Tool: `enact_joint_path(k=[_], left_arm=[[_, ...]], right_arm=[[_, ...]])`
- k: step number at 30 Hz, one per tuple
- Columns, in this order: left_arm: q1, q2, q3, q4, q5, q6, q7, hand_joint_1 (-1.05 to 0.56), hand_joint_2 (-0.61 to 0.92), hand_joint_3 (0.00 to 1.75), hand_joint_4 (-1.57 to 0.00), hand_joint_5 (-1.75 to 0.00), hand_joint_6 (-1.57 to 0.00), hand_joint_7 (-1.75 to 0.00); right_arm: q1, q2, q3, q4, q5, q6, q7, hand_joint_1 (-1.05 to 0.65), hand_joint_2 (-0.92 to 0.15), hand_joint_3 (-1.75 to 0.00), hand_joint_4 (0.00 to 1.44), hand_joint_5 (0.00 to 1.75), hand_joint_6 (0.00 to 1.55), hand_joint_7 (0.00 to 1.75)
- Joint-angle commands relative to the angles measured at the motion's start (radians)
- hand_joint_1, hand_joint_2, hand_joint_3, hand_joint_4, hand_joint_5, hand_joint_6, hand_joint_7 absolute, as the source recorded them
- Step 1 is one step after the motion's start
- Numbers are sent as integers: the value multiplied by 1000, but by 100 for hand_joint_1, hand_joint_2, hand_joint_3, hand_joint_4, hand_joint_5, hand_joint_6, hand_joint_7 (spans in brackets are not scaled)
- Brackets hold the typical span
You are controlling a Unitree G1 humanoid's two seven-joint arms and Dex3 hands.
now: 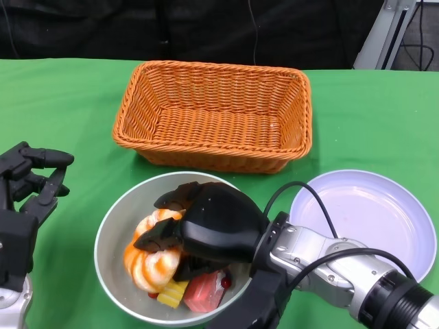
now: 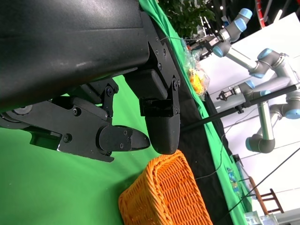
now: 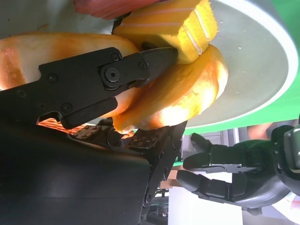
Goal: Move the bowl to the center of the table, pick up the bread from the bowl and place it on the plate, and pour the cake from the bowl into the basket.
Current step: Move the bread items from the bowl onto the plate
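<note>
Three containers occupy the green tablecloth [image 1: 62,103]: a grey bowl [image 1: 113,229] near centre, an orange wicker basket [image 1: 214,116] just beyond its far rim, and a pale lilac plate [image 1: 374,212] to the bowl's right. Bowl and plate sit close together, a narrow strip of cloth between their rims, crossed by the right forearm and its black cable [image 1: 309,195]. A similar narrow green gap separates the bowl from the basket's near wall. Wider open cloth lies to the left of the basket and bowl.

Right hand [image 1: 206,229]: reaches into the bowl from the near right, its fingers [image 3: 108,77] closing around the orange-glazed bread [image 1: 154,260]; the right wrist view shows bread [image 3: 187,93] between upper and lower fingers. The bread rests low in the bowl's left half. Beside it, toward the near rim, lie a yellow layered cake slice [image 1: 173,293] and a pink-red cake piece [image 1: 206,293], the latter partly under the palm.

Left hand [image 1: 31,178]: hovers over bare cloth left of the bowl, holding nothing, fingers nearly closed and apart from the bowl's rim.

Background in the left wrist view: several grey-and-blue robot arms [image 2: 262,70], well beyond the table's far edge.
</note>
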Motion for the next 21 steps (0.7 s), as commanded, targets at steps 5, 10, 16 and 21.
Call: enact_joint_path(k=[5,10,16,21], left_arm=[[-13,11,3,20,-7,-10,3,-12,92,34,-86,-128,-85,-100],[-14,9,4,22,-14,-6,-3,-13,92,33,-86,-128,-85,-100],[-19,7,4,33,-19,-9,-6,-11,92,33,-85,-128,-85,-99],[-20,7,5,34,-16,-3,1,-11,92,33,-86,-128,-86,-98]], right_arm=[[-11,-1,47,81,-16,0,-1,-36,-83,0,93,98,118,0],[-16,4,34,121,18,-61,-74,-36,-86,-1,88,104,117,1],[-23,11,11,168,54,-128,-185,-34,-91,-7,76,132,119,1],[-34,16,-10,197,62,-173,-258,-32,-92,-9,73,139,120,6]])
